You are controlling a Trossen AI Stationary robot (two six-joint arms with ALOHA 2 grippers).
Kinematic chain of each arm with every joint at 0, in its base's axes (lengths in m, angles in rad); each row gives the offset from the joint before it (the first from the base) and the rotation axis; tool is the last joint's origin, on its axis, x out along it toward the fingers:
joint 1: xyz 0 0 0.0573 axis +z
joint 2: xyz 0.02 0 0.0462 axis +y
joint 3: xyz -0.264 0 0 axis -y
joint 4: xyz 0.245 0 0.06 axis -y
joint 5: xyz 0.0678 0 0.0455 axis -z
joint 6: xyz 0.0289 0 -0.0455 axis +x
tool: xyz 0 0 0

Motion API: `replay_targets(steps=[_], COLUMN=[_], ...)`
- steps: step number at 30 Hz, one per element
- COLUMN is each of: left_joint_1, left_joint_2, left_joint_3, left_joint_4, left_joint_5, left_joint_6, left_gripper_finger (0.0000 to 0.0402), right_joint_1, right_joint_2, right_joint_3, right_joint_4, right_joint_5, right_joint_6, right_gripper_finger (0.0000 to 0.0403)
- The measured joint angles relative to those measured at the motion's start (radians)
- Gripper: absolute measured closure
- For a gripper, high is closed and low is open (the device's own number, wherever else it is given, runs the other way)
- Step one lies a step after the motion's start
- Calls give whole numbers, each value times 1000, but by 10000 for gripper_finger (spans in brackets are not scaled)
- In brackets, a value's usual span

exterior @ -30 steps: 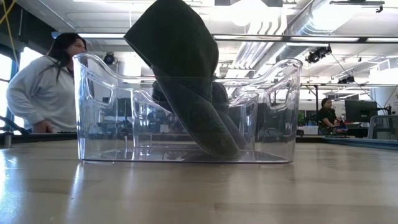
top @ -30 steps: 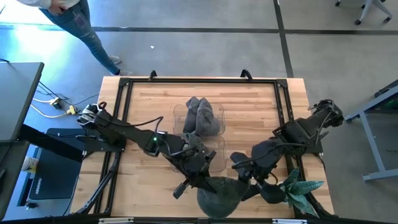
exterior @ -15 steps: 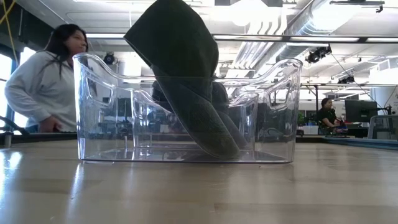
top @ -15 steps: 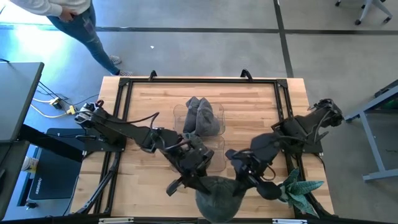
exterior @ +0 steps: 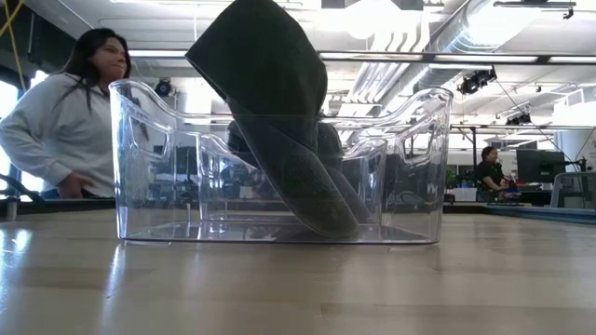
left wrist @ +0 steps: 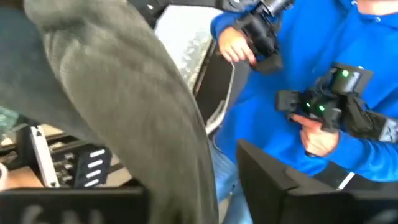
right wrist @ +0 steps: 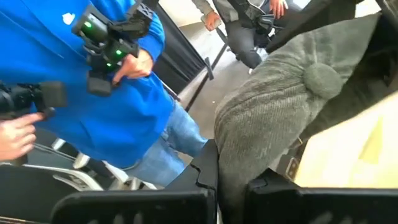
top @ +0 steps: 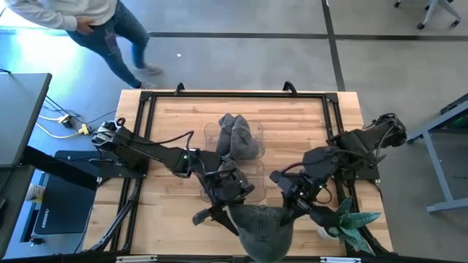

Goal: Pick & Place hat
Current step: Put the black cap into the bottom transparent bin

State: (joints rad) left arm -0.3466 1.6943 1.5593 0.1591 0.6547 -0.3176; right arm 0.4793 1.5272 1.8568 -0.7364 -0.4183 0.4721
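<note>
Grey knit hat [top: 261,228] hangs between the left gripper [top: 221,212] and the right gripper [top: 291,212] at the bench's [top: 292,124] near edge, the right fingers pinching one side of its brim, the left fingers partly open around it. If the right pinch slips, I judge the hat would sag or drop off the edge before reaching the clear bin [top: 234,164]. The high and low views show another hat [exterior: 279,112] already draped over the bin's rim; only the wrist views show a person in blue [left wrist: 323,81] holding controllers.
</note>
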Motion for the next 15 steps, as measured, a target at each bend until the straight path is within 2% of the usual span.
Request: replay_targets(steps=[4,7,10,13,15], left_joint_1=[2,2,2,1,1], left_joint_2=[0,0,0,0,0], left_joint_3=[0,0,0,0,0], left_joint_4=[10,26,38,37,53], left_joint_5=[57,62,62,57,44], left_joint_6=[-1,-1,5,46,22], left_gripper_finger=[343,386,396,393,392], right_joint_1=[11,23,33,32,24], right_joint_2=[-15,-16,-16,-16,-16], right_joint_3=[0,0,0,0,0], right_joint_4=[1,24,72,107,107], right_joint_5=[-15,-57,-103,-93,-90], right_joint_6=[25,38,79,58,46], right_gripper_finger=[399,398,400,399,400])
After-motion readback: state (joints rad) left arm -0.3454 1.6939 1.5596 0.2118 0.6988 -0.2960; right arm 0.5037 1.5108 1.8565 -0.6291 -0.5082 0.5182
